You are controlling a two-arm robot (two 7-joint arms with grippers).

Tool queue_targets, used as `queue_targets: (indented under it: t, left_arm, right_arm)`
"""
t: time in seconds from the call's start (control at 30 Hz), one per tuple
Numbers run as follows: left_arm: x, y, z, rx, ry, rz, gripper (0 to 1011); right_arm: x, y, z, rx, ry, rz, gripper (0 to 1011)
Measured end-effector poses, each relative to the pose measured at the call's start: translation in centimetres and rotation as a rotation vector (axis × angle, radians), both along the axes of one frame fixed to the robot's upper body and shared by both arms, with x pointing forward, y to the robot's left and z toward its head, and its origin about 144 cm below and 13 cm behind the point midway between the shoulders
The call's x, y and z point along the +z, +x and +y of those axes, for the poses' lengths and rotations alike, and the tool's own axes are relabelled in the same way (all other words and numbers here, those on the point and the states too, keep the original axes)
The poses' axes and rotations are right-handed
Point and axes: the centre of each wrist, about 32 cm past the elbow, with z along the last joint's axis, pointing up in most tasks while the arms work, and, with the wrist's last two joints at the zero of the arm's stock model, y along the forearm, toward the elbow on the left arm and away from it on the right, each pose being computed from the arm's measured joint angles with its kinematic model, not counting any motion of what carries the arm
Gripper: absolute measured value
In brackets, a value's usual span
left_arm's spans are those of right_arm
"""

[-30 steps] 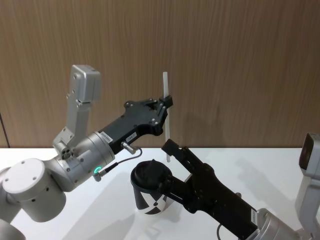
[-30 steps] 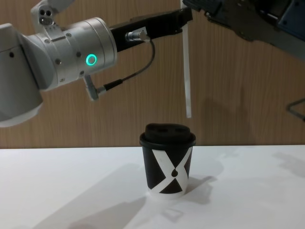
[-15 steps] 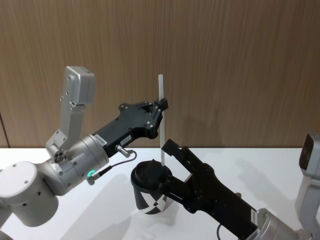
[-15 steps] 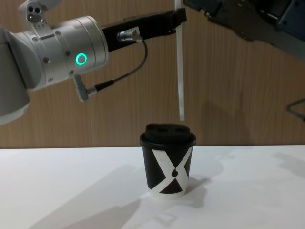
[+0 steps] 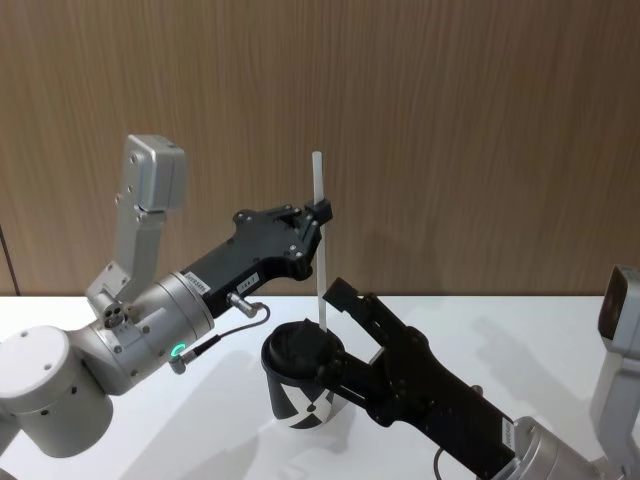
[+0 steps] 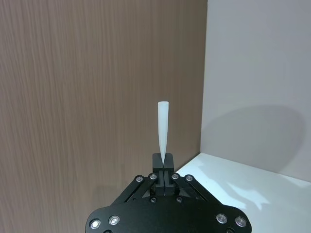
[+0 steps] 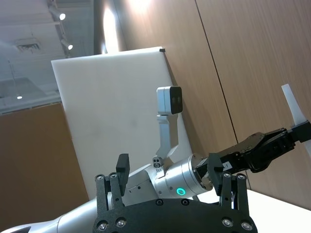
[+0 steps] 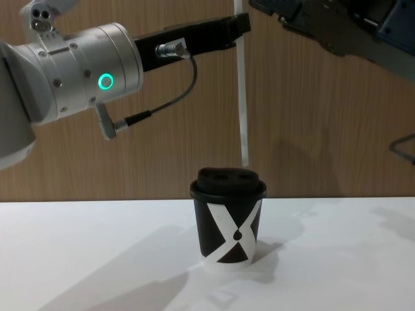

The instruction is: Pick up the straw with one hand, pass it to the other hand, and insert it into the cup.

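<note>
The white straw (image 5: 320, 280) hangs upright with my left gripper (image 5: 320, 213), on the silver-white arm, shut on its upper part. In the chest view the straw's (image 8: 242, 110) lower end sits just above the black domed lid of the cup (image 8: 228, 220), slightly right of the lid's centre. The cup (image 5: 295, 405) stands on the white table. The left wrist view shows the straw's top (image 6: 163, 126) rising out of the shut left gripper (image 6: 163, 159). My right gripper (image 5: 328, 330), on the other silver arm, is open beside the cup with nothing between its fingers, as the right wrist view (image 7: 169, 165) confirms.
A thin grey cable (image 8: 175, 100) loops from the plug on the left gripper back to the arm. A wood-panelled wall (image 5: 480, 120) stands close behind the white table (image 8: 78, 259). The right arm's silver link (image 5: 620, 360) rises at the right edge.
My left gripper has carried the straw slightly leftward, keeping its lower end just above the lid. The right gripper has stayed still.
</note>
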Motion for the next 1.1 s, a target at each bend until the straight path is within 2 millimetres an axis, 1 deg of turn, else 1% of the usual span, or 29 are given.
queue_targets:
  t: [1.1]
  left_arm:
    - [-0.59,0.86,-0.03,0.000,-0.003,0.036,3]
  right_arm:
    - [0.00,0.00,0.00,0.000,0.000,0.000,1001]
